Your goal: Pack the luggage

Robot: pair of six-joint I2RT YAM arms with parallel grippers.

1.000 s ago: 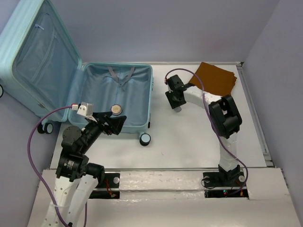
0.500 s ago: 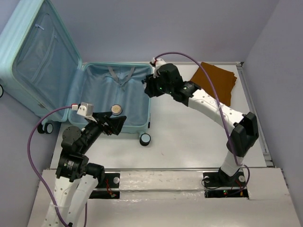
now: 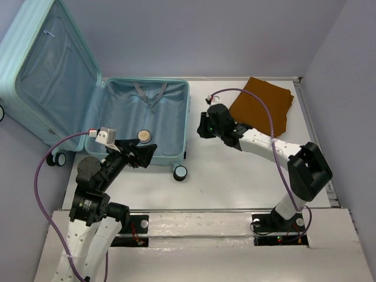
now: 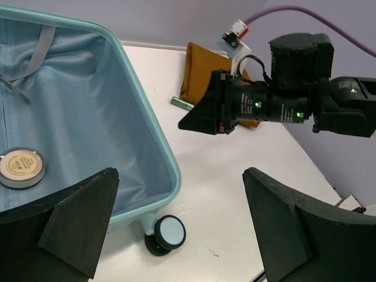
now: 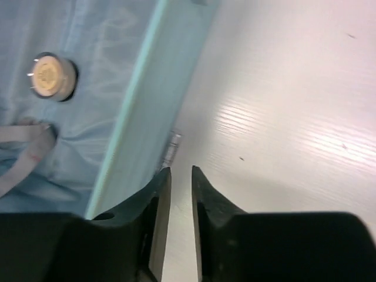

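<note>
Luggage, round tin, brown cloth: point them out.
luggage (image 3: 167, 126), top external view, bare base lining.
round tin (image 3: 143, 136), top external view, lid centre.
brown cloth (image 3: 261, 103), top external view, its middle.

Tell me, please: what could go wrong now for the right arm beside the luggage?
1. The right pincer is only narrowly parted, close to the luggage wall; if it advances, it may bump that wall.
2. With so narrow a gap it would probably push the small tube lying there, not straddle it.
3. The left pincer hangs wide open nearby; the arms could clash.
</note>
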